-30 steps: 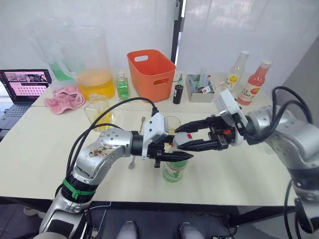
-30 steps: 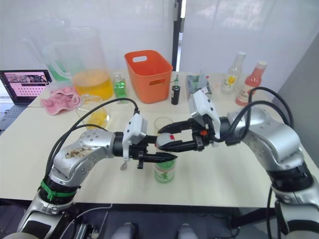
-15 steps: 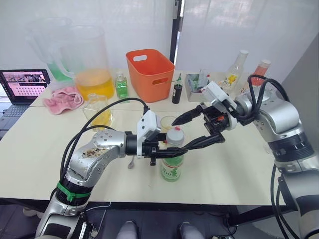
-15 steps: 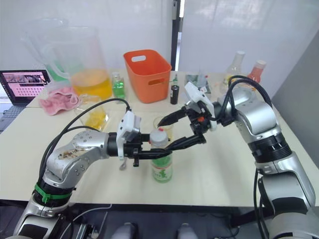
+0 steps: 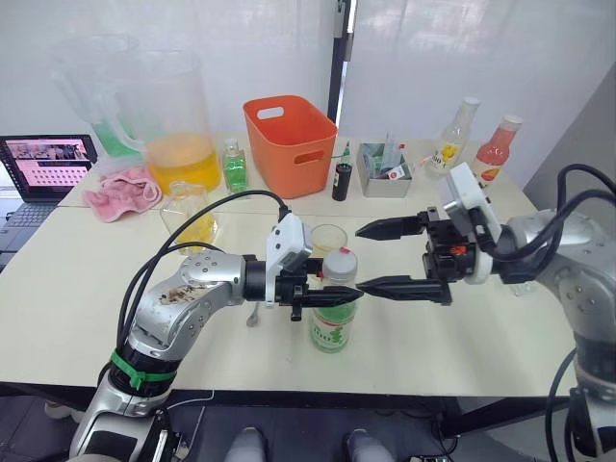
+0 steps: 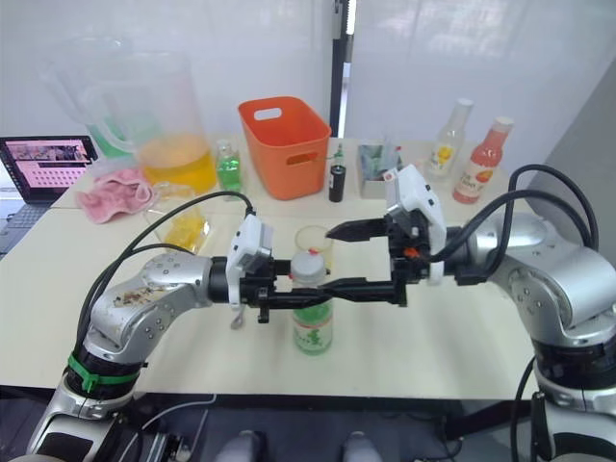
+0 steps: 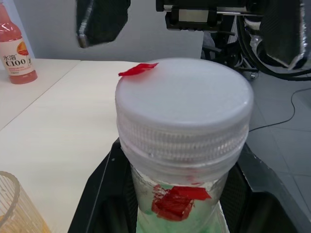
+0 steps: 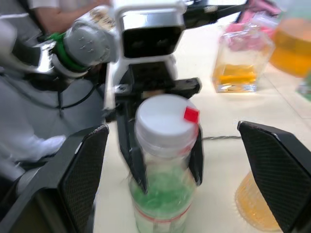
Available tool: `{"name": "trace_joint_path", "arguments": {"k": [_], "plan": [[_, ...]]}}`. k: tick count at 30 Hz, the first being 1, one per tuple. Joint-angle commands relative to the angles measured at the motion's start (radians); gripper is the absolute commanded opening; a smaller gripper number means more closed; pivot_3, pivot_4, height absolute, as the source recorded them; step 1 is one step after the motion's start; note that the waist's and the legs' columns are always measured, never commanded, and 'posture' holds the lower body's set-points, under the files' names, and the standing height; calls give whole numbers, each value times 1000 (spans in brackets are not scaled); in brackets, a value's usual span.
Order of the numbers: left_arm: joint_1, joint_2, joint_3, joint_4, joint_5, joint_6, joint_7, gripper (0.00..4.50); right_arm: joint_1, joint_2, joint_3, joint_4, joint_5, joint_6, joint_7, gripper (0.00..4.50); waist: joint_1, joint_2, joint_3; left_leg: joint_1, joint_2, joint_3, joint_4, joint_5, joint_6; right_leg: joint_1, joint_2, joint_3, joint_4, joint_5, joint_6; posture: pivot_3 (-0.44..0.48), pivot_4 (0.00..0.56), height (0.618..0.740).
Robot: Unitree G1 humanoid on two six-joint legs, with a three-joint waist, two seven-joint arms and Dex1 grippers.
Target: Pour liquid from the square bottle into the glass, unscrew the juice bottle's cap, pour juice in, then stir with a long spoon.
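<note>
Left gripper clamps the tall green-labelled juice bottle below its white screw cap; right gripper, jaws spread beside that cap, could close off-centre, slip and tip the bottle

The juice bottle stands upright on the tabletop, its neck between the left gripper's fingers — the right gripper just to its right. The glass sits just behind the left gripper; the square bottle farther left, beyond that arm.
</note>
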Motion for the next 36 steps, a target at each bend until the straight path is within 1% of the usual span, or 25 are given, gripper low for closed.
{"name": "trace_joint_path", "arguments": {"k": [1,5,7,13,17,20,22,26,27,32,35,36], "plan": [[-2,-12,-36,6,-19,8,-40,1592,10,32,-84,-95,85,83,-188,4500,0,0,0,0,0,0,0,0,0,0,0,0,0,0,0,0,150,703],[-22,-18,-43,28,-20,11,-59,1592,31,71,-107,-175,174,159,-354,4500,2,0,0,-1,0,0,0,0,0,0,0,0,-1,0,0,0,150,703],[-32,-22,-45,39,-17,10,-67,1592,40,76,-109,-205,207,179,-413,4500,2,0,0,-1,0,0,-1,0,0,0,0,0,-1,0,0,0,150,703],[-59,-34,-53,69,-8,4,-85,1592,64,72,-115,-254,304,195,-543,4500,3,0,0,-1,0,0,0,0,0,1,0,0,-2,-2,-3,0,150,703],[-66,-39,-52,73,-6,6,-87,1592,70,63,-102,-260,354,180,-596,4500,3,0,0,-1,0,0,0,0,0,1,-1,0,-2,-2,-3,0,150,703],[-68,-40,-49,72,-4,12,-83,1592,73,46,-90,-255,372,176,-617,3711,3,0,0,-1,0,0,0,0,0,1,-1,0,-2,-2,-5,0,150,703],[-69,-40,-48,71,-2,13,-82,1592,75,37,-85,-253,382,170,-627,3001,3,0,0,-1,0,0,0,0,0,1,-1,0,-3,-4,-7,0,150,703],[-66,-39,-45,64,-1,14,-78,1592,82,20,-70,-238,393,164,-633,1697,3,0,0,-1,0,0,0,0,0,1,-1,0,-2,-4,-7,0,150,703],[-66,-39,-44,63,-1,14,-76,1592,83,15,-66,-234,395,162,-629,1621,2,0,0,-1,0,0,0,0,0,1,-1,0,-3,-4,-7,0,150,703],[-65,-39,-42,58,-1,17,-70,1592,83,-4,-39,-214,389,144,-594,1621,2,0,0,-1,0,0,0,0,0,1,-1,0,-3,-4,-7,0,150,703],[-64,-36,-42,54,1,17,-67,1592,78,-22,-15,-200,371,123,-538,1621,2,0,0,-1,0,0,0,0,0,1,-1,0,-3,-4,-7,0,150,703],[-61,-35,-42,51,1,17,-67,1592,74,-30,-3,-195,359,102,-486,1621,2,0,0,-1,0,0,0,0,0,1,-1,0,-3,-4,-7,0,150,703]]}}
